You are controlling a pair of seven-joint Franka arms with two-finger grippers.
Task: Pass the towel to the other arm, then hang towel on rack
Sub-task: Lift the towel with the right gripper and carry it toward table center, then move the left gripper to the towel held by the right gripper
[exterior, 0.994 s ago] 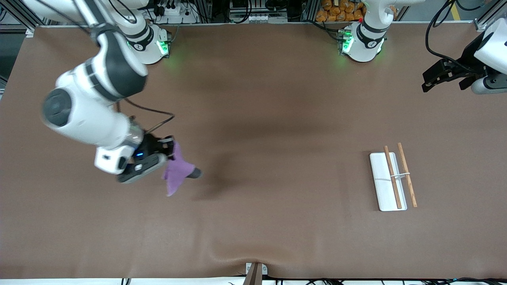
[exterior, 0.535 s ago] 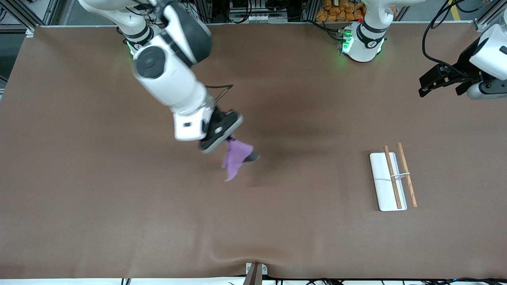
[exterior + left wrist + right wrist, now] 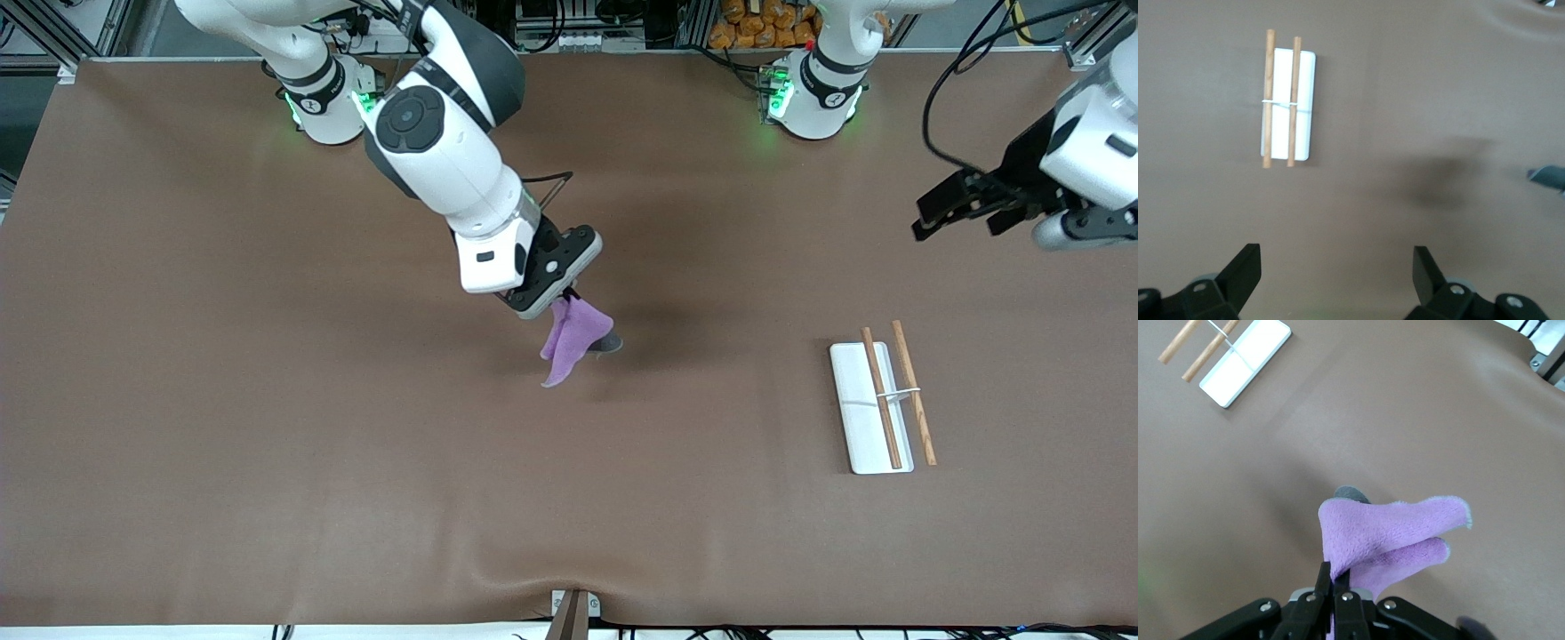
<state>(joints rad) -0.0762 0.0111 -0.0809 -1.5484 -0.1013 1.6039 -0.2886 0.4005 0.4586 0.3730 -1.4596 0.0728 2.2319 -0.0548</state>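
The purple towel (image 3: 573, 338) hangs in folds over the middle of the table, pinched at its top edge by my right gripper (image 3: 564, 307), which is shut on it. In the right wrist view the towel (image 3: 1391, 533) droops from the closed fingers, a bit of its dark grey reverse showing. The rack (image 3: 880, 404), a white base plate with two wooden rods and a silver crossbar, lies flat toward the left arm's end of the table. It also shows in the left wrist view as the rack (image 3: 1286, 100). My left gripper (image 3: 956, 209) hovers open and empty over the table near its own base.
The brown table mat (image 3: 267, 444) has a raised wrinkle at the edge nearest the front camera. A small bracket (image 3: 573, 609) sits at that edge.
My right arm has swung the towel from the right arm's end of the table over to the middle. The left gripper has drifted a little toward the middle.
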